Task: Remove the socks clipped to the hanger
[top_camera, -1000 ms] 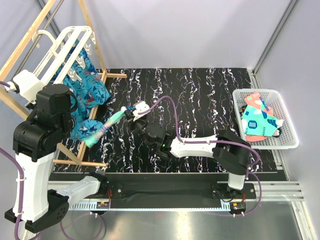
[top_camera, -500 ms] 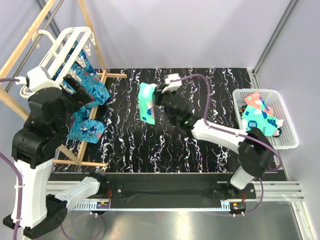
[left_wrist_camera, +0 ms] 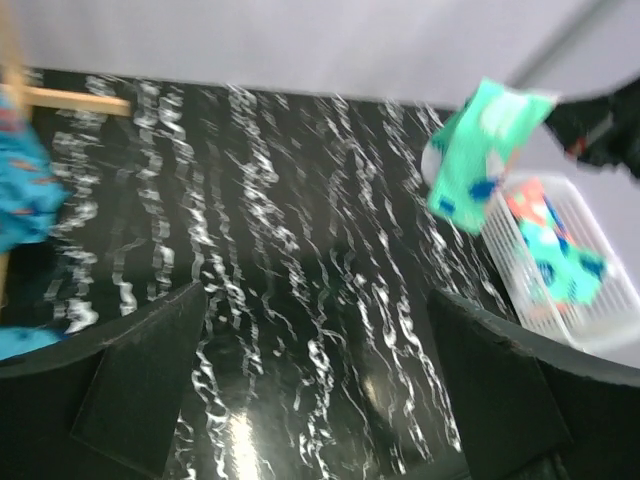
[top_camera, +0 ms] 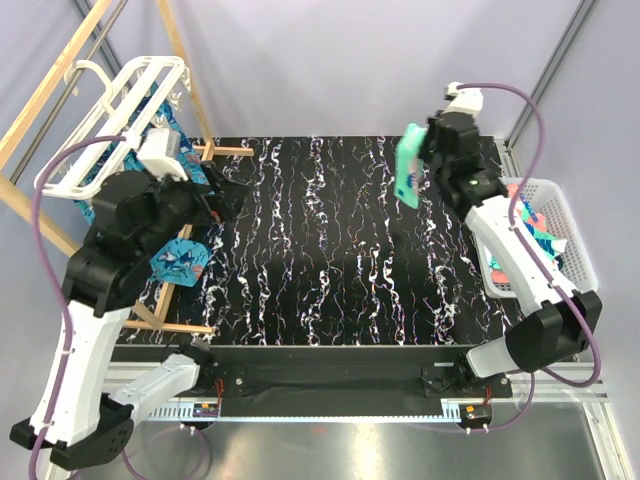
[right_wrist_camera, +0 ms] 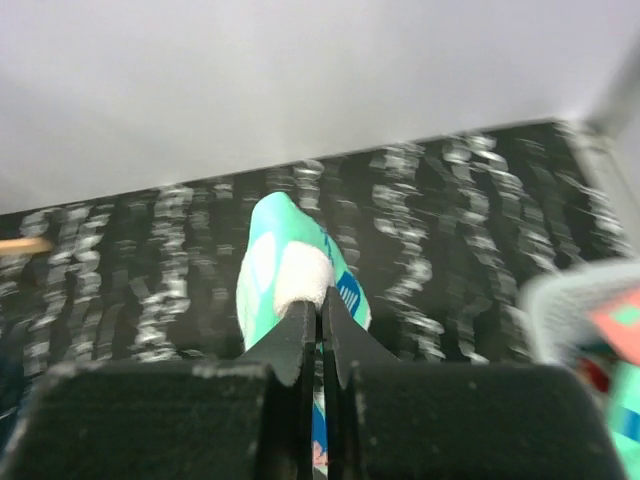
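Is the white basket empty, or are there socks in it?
Not empty. The basket holds coral-pink and mint-green socks, seen from above.

Motion smears the whole left wrist view, whose edges cut off the blue socks (left_wrist_camera: 20,195) on the left and the basket (left_wrist_camera: 600,335) on the right. The right gripper (right_wrist_camera: 322,315) hides the lower part of the green sock (right_wrist_camera: 285,265). From above, the left arm (top_camera: 130,225) covers some socks under the hanger (top_camera: 115,105).

Hanger (top_camera: 118,108) at upper left of frame, socks (top_camera: 180,258) beneath it; basket (top_camera: 515,182) holding socks at right edge of the table (top_camera: 330,250); one sock (top_camera: 407,170) in the right claw (right_wrist_camera: 322,325), left of the basket.
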You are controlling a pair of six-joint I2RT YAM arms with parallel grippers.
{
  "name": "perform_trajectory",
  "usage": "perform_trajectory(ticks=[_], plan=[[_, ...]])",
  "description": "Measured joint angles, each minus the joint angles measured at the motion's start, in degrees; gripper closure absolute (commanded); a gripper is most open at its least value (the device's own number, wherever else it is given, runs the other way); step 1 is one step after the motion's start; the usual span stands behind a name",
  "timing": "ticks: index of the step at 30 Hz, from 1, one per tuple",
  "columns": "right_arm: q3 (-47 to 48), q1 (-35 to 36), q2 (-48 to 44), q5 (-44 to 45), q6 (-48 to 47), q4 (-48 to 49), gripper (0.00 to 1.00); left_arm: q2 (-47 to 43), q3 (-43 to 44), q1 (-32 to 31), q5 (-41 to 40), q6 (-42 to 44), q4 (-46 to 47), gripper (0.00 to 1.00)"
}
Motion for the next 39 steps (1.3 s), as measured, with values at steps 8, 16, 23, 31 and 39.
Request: perform_trajectory(ticks=[8,16,23,31,39], plan=[[4.74,-12.48,-3.85,9.46,-0.11,-21.03,1.00,1.16,-6.45,-1.75,12.52,1.40,6.82,0.01],[6.40,-24.76,-6.78,16.94,0.57,-37.13,1.00,3.65,-12.37,-5.01,19.32,1.86,14.78,0.01],[5.90,-31.50,0.76,19.32,0.35,-43.04,1.00,3.85,-17.00,-5.16,19.23,3.37,16.22,0.01],[4.52,-34.51,16.06,19.17,0.04,-33.31,1.00,1.97,-17.79,-5.16,18.34,4.63,17.20,0.01],[4.83,-34.77,28.61,11.52,0.24,-22.29,0.88,1.95,-19.45,-5.16,17.44,5.73,17.59,0.01]])
